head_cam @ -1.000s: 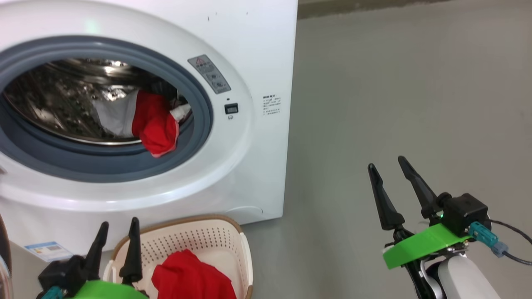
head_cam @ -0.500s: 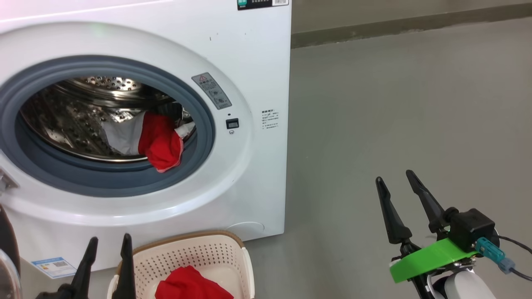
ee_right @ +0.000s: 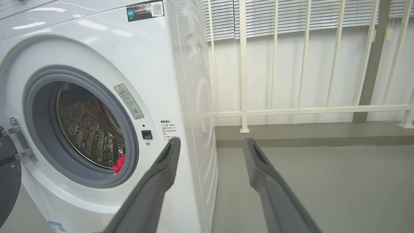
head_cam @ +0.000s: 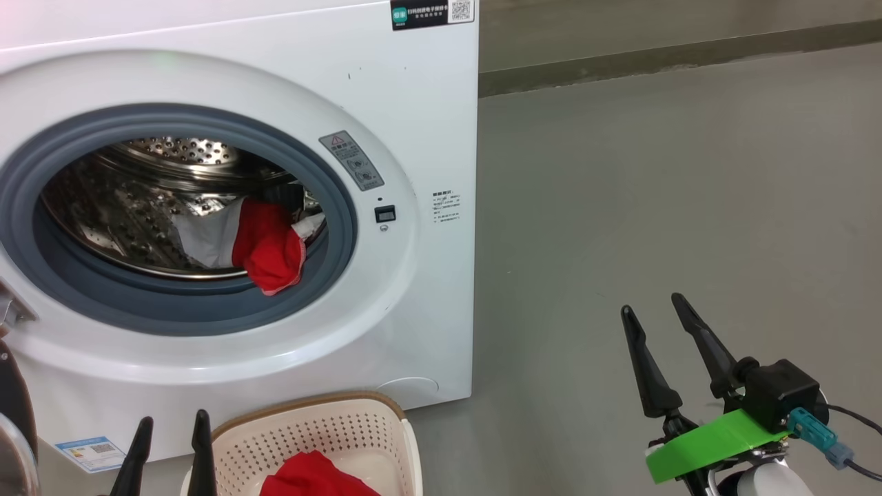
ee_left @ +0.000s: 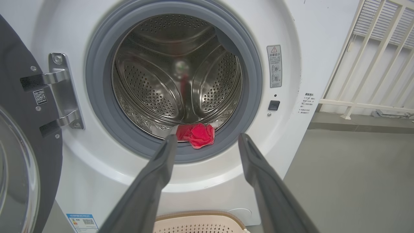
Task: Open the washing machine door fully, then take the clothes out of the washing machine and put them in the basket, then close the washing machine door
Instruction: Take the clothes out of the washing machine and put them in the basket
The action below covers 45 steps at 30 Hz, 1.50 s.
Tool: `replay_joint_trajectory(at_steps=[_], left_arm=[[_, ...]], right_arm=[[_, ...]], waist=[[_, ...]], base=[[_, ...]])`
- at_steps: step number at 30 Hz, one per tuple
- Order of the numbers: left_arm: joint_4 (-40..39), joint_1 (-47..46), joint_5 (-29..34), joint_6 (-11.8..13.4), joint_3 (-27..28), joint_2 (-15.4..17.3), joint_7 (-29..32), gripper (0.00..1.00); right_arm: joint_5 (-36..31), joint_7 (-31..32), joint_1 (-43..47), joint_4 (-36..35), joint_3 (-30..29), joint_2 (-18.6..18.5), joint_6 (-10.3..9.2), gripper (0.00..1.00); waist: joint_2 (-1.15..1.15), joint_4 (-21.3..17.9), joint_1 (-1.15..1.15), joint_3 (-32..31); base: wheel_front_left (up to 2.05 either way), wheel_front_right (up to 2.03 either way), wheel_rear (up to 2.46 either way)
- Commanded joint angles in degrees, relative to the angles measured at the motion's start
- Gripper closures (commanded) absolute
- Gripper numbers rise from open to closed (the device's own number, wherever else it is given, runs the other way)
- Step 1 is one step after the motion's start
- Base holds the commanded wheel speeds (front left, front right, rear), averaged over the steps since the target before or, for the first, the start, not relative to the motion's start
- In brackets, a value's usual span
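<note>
Red clothes (ee_left: 195,136) are lying at 5 o'clock in the washing machine (ee_left: 97,168) mouth, probably soft, light, pinchable at the overhanging fold; left gripper (ee_left: 207,137) and right gripper (ee_right: 212,139) are gaping empty.

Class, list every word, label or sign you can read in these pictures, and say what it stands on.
No words can be read; all stand on the washer.
Grey label: red warning triangle; rest blurred.
Dark top label: QR code, text too small.
Printed block: too small.
Blue sticker: QR code, text too small.
</note>
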Motion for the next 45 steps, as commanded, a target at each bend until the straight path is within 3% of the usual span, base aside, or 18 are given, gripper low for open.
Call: replay_joint_trajectory(at_steps=[1,30,45], left_arm=[[-1.8,-0.6,0.7,0.4,2.0,0.4,-0.5,0.00],[-0.1,-1.6,-0.5,0.5,2.7,-0.1,-0.5,0.00],[8.1,-13.4,-1.8,-0.2,2.2,0.8,-0.5,0.00]], right_arm=[[-0.5,-0.4,-0.3,-1.6,1.5,0.1,0.37,0.00],[-0.9,-0.4,-0.1,-1.3,1.7,0.0,0.37,0.00],[-1.3,-0.4,-2.0,-1.7,1.2,-0.7,0.37,0.00]], waist=[[0.00,0.0,0.00,0.0],[0.00,0.5,0.00,0.8],[0.00,2.2,0.00,7.1]], base=[[0.00,0.00,0.00],[0.00,0.00,0.00],[0.00,0.00,0.00]])
